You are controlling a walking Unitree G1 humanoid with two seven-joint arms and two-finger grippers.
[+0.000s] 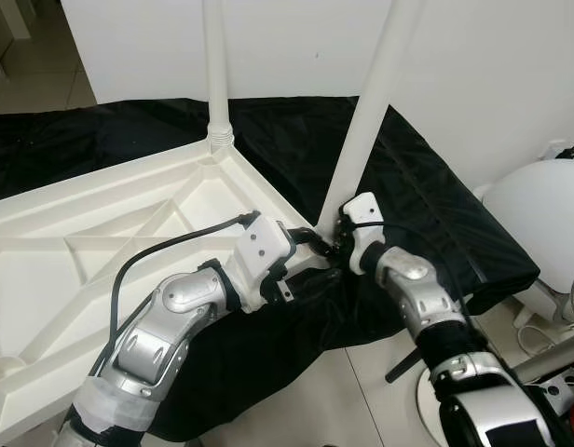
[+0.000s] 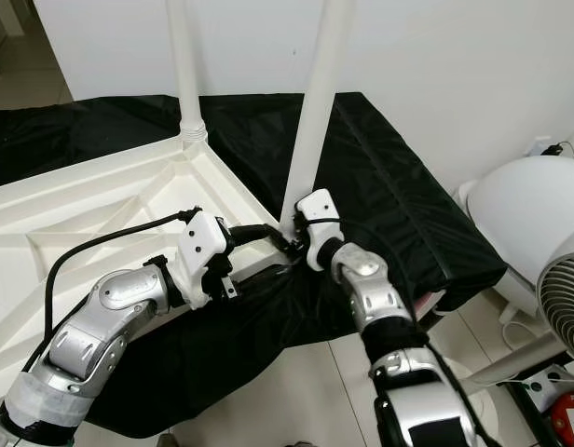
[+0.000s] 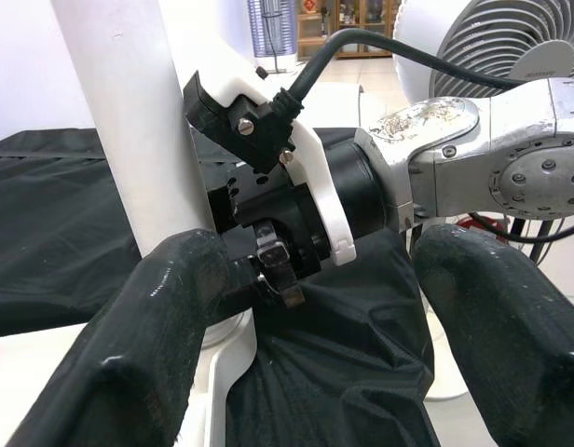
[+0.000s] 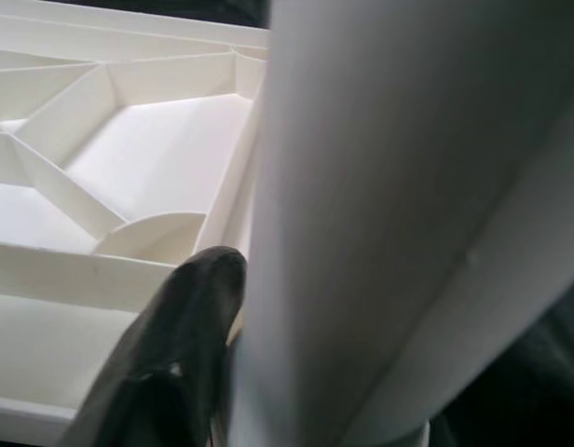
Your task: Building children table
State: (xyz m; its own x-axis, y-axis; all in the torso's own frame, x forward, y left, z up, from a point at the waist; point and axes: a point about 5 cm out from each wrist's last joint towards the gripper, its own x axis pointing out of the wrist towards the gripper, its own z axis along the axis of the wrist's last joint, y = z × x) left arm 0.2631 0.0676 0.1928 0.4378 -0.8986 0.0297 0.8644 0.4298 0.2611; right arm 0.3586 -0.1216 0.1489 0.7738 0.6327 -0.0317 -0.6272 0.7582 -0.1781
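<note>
The upturned tabletop (image 1: pixel 91 242) lies on the black cloth (image 1: pixel 436 223), one leg (image 1: pixel 215 65) already standing at its far corner. My left gripper (image 1: pixel 310 244) waits spread beside the near corner. My right gripper (image 2: pixel 289 235) pinches the tilted second leg (image 1: pixel 371 102) low (straighten it before twisting, I think).

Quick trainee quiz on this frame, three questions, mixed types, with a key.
1. True or false: the tabletop lies underside up.
2. How many legs stand upright on it?
3. What does the right tool grip? A) cloth B) near leg C) cable

Key: 1 true; 2 two; 3 B.
</note>
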